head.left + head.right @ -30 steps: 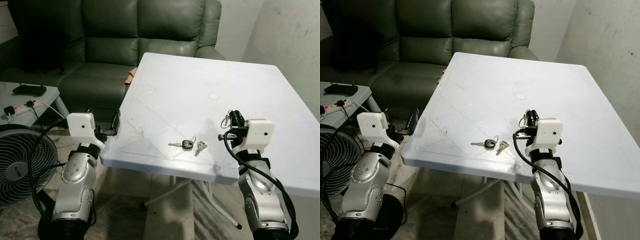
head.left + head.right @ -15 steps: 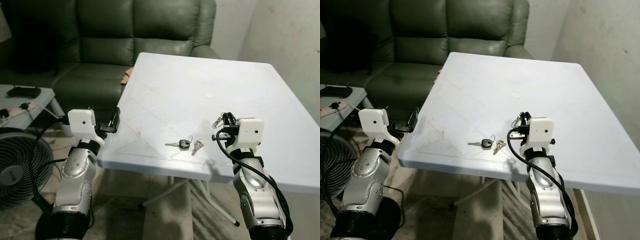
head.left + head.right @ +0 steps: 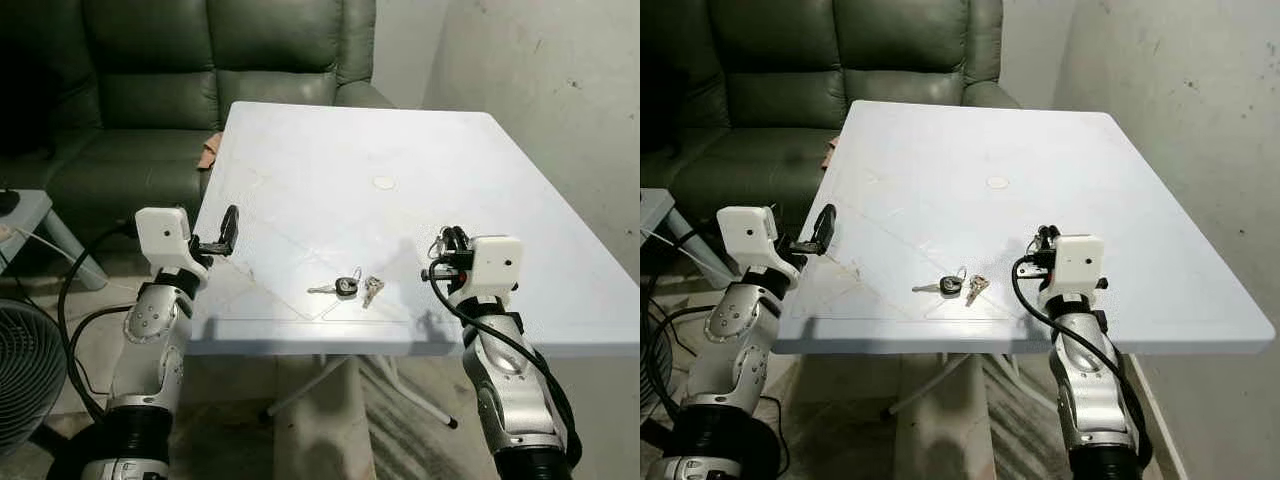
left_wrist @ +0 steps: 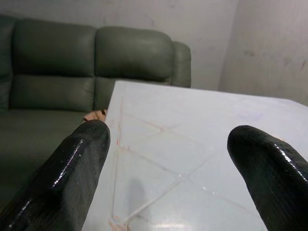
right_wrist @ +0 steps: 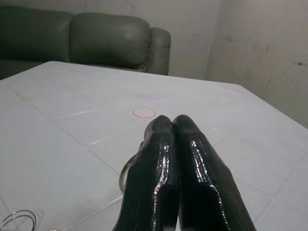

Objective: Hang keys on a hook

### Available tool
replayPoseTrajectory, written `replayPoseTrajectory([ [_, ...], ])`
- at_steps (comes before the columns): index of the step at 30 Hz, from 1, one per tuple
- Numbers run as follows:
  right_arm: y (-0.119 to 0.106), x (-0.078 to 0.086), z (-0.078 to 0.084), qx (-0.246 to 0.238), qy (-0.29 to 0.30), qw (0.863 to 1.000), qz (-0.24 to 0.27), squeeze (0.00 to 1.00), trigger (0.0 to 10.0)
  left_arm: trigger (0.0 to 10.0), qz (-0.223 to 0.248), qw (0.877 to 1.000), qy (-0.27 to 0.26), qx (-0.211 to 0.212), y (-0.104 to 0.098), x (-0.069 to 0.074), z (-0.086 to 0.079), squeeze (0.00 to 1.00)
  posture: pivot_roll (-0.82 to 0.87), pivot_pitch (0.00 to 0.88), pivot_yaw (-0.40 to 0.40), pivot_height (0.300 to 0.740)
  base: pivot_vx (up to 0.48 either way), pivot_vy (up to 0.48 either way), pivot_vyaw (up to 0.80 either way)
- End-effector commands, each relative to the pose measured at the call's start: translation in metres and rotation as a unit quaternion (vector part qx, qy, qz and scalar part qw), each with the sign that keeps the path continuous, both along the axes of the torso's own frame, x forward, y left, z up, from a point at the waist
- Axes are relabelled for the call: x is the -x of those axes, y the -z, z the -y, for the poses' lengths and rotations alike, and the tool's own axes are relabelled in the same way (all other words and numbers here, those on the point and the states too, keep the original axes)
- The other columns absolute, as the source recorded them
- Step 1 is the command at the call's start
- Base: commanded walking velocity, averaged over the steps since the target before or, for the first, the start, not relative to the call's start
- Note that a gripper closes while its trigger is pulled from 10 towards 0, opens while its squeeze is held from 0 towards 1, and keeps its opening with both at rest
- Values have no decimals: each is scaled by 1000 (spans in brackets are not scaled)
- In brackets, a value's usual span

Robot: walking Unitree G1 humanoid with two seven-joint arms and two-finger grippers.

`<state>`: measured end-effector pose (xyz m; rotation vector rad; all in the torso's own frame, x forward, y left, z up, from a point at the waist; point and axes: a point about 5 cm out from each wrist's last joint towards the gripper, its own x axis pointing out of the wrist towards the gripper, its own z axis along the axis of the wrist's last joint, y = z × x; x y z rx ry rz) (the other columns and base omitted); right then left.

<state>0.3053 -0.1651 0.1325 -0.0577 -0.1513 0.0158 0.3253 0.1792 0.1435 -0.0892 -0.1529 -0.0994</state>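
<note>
We stand at the near edge of a white table (image 3: pixel 470 170), with a green sofa (image 3: pixel 150 90) behind it. The keys (image 3: pixel 350 288) lie flat on the table near its front edge, roughly midway between our two arms: one key with a dark head, a ring, and a smaller bunch just beside it. Nothing touches them.

Our right gripper (image 3: pixel 448 243) hangs over the table to the right of the keys, near them but apart. Its two fingers (image 5: pixel 175 159) are pressed together along their length. A small metal ring (image 5: pixel 126 173) is pinched between them. We judge the closed pose a poor one for picking up the keys on the table; the fingers would need to part first.

Our left gripper (image 3: pixel 228 228) is held at the table's left edge, well apart from the keys, its fingers (image 4: pixel 67 168) spread wide with nothing between them. We judge it is kept aside, out of the working arm's way.

We see no hook in any view, so we judge the task at an early stage: the keys are not yet lifted and the hanging place is not yet found.
</note>
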Motion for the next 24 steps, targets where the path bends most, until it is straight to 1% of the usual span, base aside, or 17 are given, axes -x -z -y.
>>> replayPoseTrajectory([
  [1, -4, -3, -1, 1, -2, 1000, 5, 0, 10000, 10000, 5, 1000, -9, -10, -4, -2, -3, 0, -37, 0, 2, 740, 0, 0, -781],
  [3, -4, -3, -1, 1, -1, 1000, 5, 0, 10000, 10000, 4, 1000, -15, -15, -4, -2, -3, 0, -37, 0, 2, 740, 0, 0, -788],
  [7, -3, -3, -1, 2, -1, 1000, 3, 0, 10000, 10000, 6, 1000, -8, -4, -4, -3, -1, 0, -38, 0, 1, 740, 0, 0, -788],
  [14, -2, -3, -2, 2, -2, 1000, 0, 0, 10000, 10000, 2, 1000, -8, 0, -3, -3, 0, 0, -38, 0, 3, 740, 0, 0, -788],
  [24, -1, -3, -4, 2, -4, 1000, -4, 0, 10000, 10000, -4, 1000, -16, -1, -1, -1, -4, 0, -30, 0, -1, 740, 0, 0, -788],
])
